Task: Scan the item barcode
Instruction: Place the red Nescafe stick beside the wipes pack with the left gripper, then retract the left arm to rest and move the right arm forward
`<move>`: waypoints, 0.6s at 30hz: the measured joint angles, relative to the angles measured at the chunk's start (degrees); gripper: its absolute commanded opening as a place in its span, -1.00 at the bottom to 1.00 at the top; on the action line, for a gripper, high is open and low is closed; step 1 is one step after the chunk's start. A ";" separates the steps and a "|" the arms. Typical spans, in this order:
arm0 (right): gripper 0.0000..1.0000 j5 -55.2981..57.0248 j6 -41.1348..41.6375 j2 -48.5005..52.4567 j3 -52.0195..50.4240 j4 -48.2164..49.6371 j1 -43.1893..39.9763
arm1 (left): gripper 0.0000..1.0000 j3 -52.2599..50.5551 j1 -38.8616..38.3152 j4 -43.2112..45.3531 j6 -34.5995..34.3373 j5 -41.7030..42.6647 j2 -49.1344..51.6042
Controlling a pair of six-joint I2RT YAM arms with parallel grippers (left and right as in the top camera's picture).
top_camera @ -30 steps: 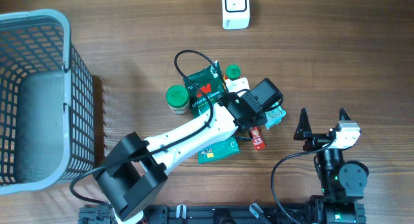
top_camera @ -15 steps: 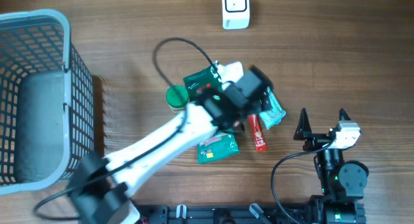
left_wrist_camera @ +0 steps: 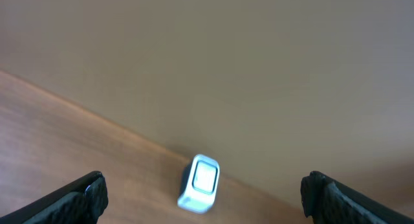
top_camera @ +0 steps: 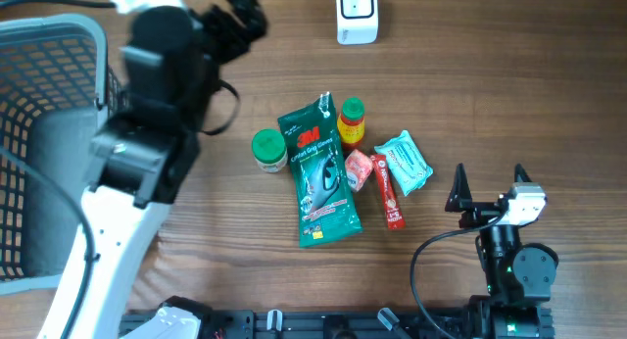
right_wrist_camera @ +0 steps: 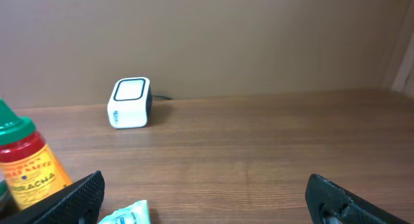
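Overhead: the left arm (top_camera: pixel 147 133) rears up close to the lens over the basket (top_camera: pixel 59 35) rim, with the left gripper (top_camera: pixel 238 11) blurred, left of the scanner (top_camera: pixel 357 14). The green 3M packet (top_camera: pixel 318 172) lies flat mid-table among 5 other items. The right gripper (top_camera: pixel 488 174) is held above the table at the right.
Left wrist: jaws spread wide and empty, scanner ahead.
Right wrist: jaws wide and empty, sriracha bottle (right_wrist_camera: pixel 26 162) at left.

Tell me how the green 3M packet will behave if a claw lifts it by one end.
The green 3M packet lies flat and thin, so it will probably sag, not stay stiff. Its film looks glossy, so a shallow pinch may slip. As a thin pouch it is likely light for its size.
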 measured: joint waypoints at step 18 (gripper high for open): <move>0.99 -31.98 67.38 0.02 0.00 1.55 0.00 | 1.00 0.22 10.03 -3.28 11.50 3.15 -18.27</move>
